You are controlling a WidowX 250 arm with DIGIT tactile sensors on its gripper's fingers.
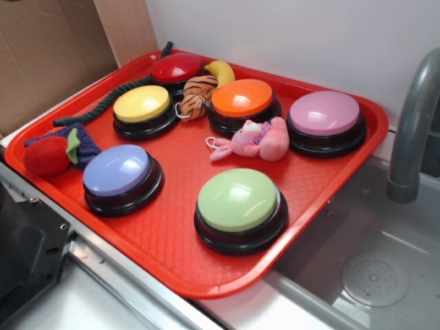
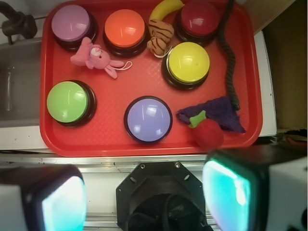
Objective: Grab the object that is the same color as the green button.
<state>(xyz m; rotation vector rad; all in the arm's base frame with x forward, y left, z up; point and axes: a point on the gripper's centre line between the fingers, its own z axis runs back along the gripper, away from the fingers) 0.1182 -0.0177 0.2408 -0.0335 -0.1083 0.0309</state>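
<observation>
Reaching the dark green rope [image 2: 228,57], which lies just beside the yellow button [image 2: 188,62], suits the gripper [image 2: 144,197], fingers apart; avoid the red ball [image 2: 209,133].

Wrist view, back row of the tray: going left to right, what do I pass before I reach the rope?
Purple button → orange button → tiger toy with the banana above it → red button → dark green rope, running down the tray's right side.
</observation>
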